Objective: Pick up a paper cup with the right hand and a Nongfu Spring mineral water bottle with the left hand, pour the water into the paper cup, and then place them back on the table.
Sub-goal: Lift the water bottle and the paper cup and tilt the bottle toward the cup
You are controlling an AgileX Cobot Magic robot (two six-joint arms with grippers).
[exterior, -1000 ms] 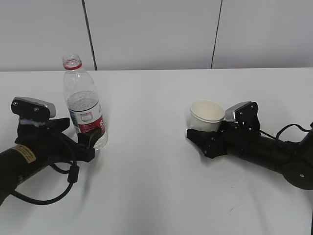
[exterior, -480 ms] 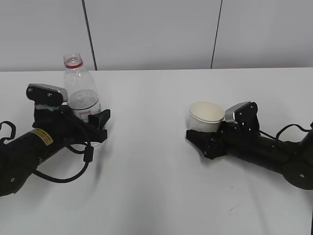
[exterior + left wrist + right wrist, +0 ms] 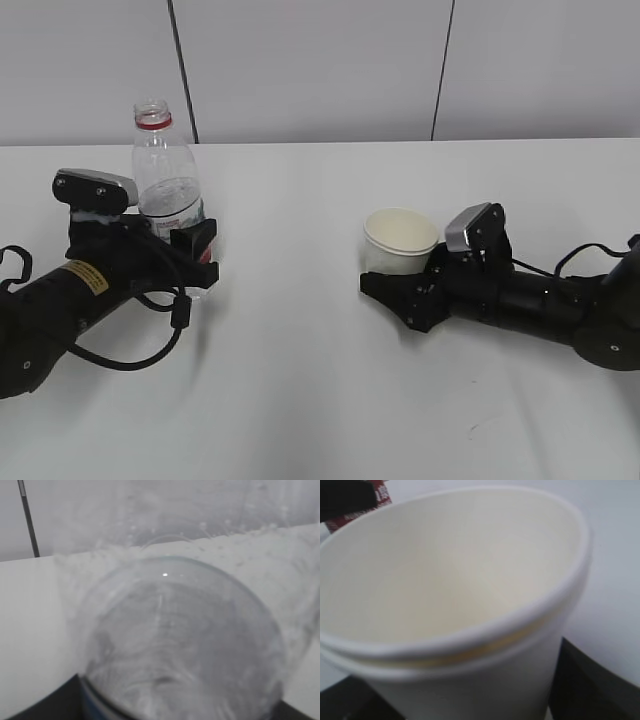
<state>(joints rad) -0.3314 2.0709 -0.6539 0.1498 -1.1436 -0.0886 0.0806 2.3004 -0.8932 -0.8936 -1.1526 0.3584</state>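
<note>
The clear water bottle (image 3: 167,196) with a red neck ring stands upright at the left, its label mostly hidden by my left gripper (image 3: 185,262), which is shut round its lower part. In the left wrist view the bottle (image 3: 185,640) fills the frame. The off-white paper cup (image 3: 399,240) is upright right of centre, held low by my right gripper (image 3: 405,290), which is shut on it. In the right wrist view the cup (image 3: 455,595) fills the frame, with a black finger (image 3: 590,680) at its right side. Both sit on or just above the white table (image 3: 300,380).
A grey panelled wall (image 3: 320,70) with dark seams stands behind the table's far edge. A small dark scuff (image 3: 478,424) marks the tabletop at the front right. The left arm's black cable (image 3: 130,355) loops onto the table.
My right gripper has carried the cup a little to the left. My left gripper, which moved in round the bottle a second ago, has closed on it; the bottle stands slightly higher and to the right.
</note>
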